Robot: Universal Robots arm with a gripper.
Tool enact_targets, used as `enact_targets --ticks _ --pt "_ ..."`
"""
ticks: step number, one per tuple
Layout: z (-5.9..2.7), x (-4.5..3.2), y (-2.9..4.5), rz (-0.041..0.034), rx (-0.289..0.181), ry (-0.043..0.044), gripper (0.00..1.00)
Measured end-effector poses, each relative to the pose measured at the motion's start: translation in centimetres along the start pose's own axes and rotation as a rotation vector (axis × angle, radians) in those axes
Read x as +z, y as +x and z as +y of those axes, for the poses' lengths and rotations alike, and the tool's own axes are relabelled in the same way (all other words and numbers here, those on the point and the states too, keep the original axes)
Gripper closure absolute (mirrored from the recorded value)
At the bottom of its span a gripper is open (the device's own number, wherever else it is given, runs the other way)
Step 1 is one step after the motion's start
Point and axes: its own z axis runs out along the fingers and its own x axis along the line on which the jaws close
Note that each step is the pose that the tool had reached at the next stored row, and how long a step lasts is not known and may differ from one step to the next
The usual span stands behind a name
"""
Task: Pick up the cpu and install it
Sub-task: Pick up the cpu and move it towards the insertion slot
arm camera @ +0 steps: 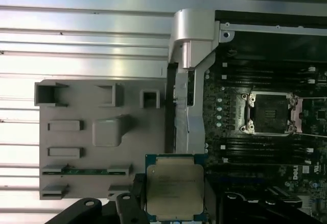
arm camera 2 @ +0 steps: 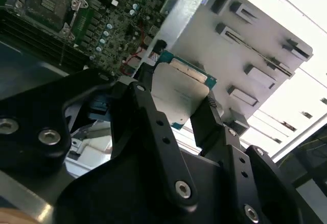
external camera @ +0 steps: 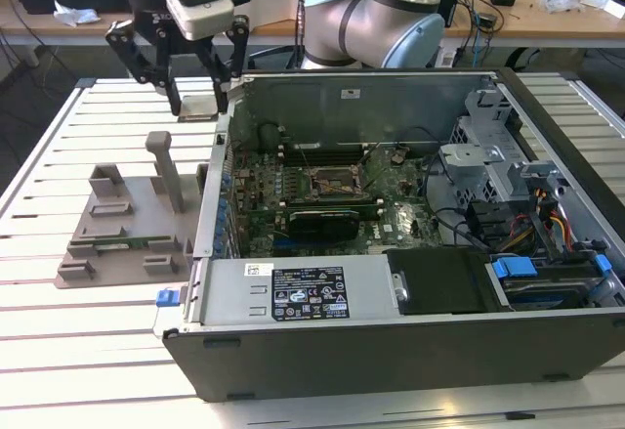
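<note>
Slatted table (external camera: 59, 351) carries a grey tray (external camera: 117, 224) on the exterior view's left. Above the tray's edge, the gripper (external camera: 200, 107) is closed on the cpu (arm camera 2: 179, 94), pinching two opposite edges, just outside the case (external camera: 391, 351). The socket (arm camera: 268, 113) sits well apart. If the pinch slips, the cpu could tilt and seat crooked.

A white slatted table (external camera: 78, 351) spans the foreground under even light. Beyond its far edge stand wooden desks (external camera: 557, 21) strewn with cables (external camera: 476, 9) and crumpled paper (external camera: 73, 13). Dark floor (external camera: 24, 87) lies beneath them.
</note>
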Motion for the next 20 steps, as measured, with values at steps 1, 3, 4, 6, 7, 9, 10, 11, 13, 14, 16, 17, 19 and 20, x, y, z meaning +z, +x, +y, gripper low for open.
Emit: enact_targets --ticks 1,3,4,6,7,9,10,11,13,14,16,17,19,20 --pt "-0.01 0.01 -0.67 0.0001 0.0 0.0 0.46" --pt "-0.03 0.04 -1.51 0.0001 0.0 0.0 0.46" --pt "-0.03 0.05 -1.94 0.0 0.0 0.0 0.46" --pt "-0.05 0.08 -2.93 0.0 0.0 0.0 0.46" --pt "-0.07 0.1 -3.68 0.0001 0.0 0.0 0.46" --pt "-0.08 0.11 -4.37 0.0002 0.0 0.0001 0.46" --pt "-0.1 0.14 -5.15 0.0 0.0 0.0 0.46" --pt "-0.11 0.15 -5.6 0.0001 0.0 0.0 0.46" --pt "-0.13 0.17 -6.45 0.0001 0.0 0.0 0.46" --pt "-0.13 0.18 -6.75 0.0 0.0 -0.0001 0.46" --pt "-0.17 0.21 -8.09 0.0001 0.0 0.0 0.46" --pt "-0.18 0.23 -8.66 0.0001 0.0 0.0 0.46" --pt "-0.2 0.26 -9.75 0.0001 0.0 0.0 0.46" --pt "-0.2 0.28 -10.45 0.0001 0.0 0.0 0.46"
